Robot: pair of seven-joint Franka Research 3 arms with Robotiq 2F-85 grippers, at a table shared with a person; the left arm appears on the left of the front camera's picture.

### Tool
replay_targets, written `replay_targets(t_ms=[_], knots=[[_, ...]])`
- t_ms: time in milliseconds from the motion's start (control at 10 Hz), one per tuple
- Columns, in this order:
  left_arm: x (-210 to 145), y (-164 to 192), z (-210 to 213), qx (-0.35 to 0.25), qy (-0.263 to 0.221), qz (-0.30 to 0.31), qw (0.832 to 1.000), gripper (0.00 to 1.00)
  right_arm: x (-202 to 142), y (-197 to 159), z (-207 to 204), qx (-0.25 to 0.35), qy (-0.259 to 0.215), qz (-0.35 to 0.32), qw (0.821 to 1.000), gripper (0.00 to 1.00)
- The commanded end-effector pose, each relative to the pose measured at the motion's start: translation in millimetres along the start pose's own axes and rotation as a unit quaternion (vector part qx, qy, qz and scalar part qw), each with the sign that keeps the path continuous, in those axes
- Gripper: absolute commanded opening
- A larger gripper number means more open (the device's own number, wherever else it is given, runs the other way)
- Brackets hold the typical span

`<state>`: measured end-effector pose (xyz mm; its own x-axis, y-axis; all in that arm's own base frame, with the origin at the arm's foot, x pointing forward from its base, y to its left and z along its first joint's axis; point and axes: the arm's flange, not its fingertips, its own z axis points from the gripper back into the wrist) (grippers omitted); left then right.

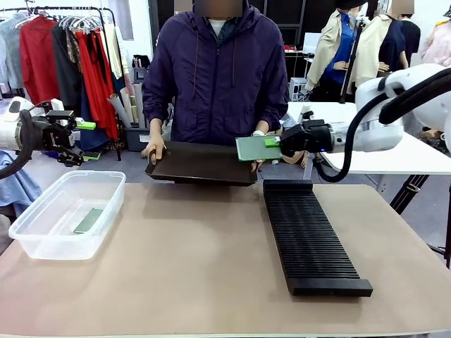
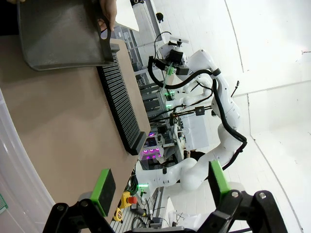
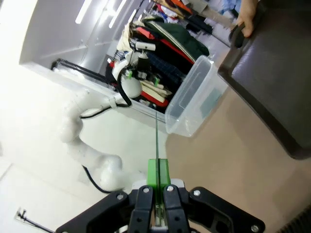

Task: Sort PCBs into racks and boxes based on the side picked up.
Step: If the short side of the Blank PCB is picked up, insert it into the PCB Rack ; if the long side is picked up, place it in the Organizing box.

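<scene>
My right gripper (image 1: pixel 273 142) is shut on one end of a green PCB (image 1: pixel 251 148), held tilted over the right end of the black tray (image 1: pixel 201 163) that the person holds. In the right wrist view the PCB (image 3: pixel 156 138) shows edge-on as a thin green line between the closed pads (image 3: pixel 158 177). The slotted black rack (image 1: pixel 310 236) lies on the table below and to the right of it. At the left stands the clear box (image 1: pixel 42 232) with one PCB (image 1: pixel 89 220) lying inside. My left gripper (image 1: pixel 83 141) hangs open above the box's far left, holding nothing (image 2: pixel 160 187).
Both of the person's hands (image 1: pixel 153 149) grip the tray at the table's far edge. A white side table (image 1: pixel 394 158) stands behind the right arm, and a clothes rail (image 1: pixel 63 49) at the back left. Bare brown tabletop (image 1: pixel 197 260) lies between box and rack.
</scene>
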<state>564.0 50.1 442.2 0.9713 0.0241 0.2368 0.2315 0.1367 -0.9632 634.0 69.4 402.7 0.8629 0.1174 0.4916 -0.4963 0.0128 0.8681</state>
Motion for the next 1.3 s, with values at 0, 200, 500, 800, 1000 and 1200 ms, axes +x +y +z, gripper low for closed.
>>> replay_targets(t_ms=[0,200,500,800,1000,1200], knots=[[0.7,-1.5,1.2,0.001,-0.001,-0.002,1.000,1.00,-21.3,5.9,10.3,-0.015,-0.010,0.072,0.997,0.00],[0.7,-1.5,1.2,0.001,-0.001,-0.002,1.000,1.00,-34.1,8.7,30.8,-0.006,-0.029,0.119,0.992,0.00],[0.7,-1.5,1.2,0.001,-0.001,-0.002,1.000,1.00,-52.4,7.0,60.4,-0.008,-0.036,0.182,0.983,0.00],[0.7,-1.5,1.2,0.001,-0.001,-0.002,1.000,1.00,-51.1,-12.2,92.8,-0.010,-0.008,0.280,0.960,0.00],[0.7,-1.5,1.2,0.001,-0.001,-0.002,1.000,1.00,-40.0,-29.8,108.2,-0.006,0.004,0.319,0.948,0.00],[0.7,-1.5,1.2,0.001,-0.001,-0.002,1.000,1.00,-30.2,-51.2,120.3,-0.006,-0.015,0.363,0.932,0.00]])
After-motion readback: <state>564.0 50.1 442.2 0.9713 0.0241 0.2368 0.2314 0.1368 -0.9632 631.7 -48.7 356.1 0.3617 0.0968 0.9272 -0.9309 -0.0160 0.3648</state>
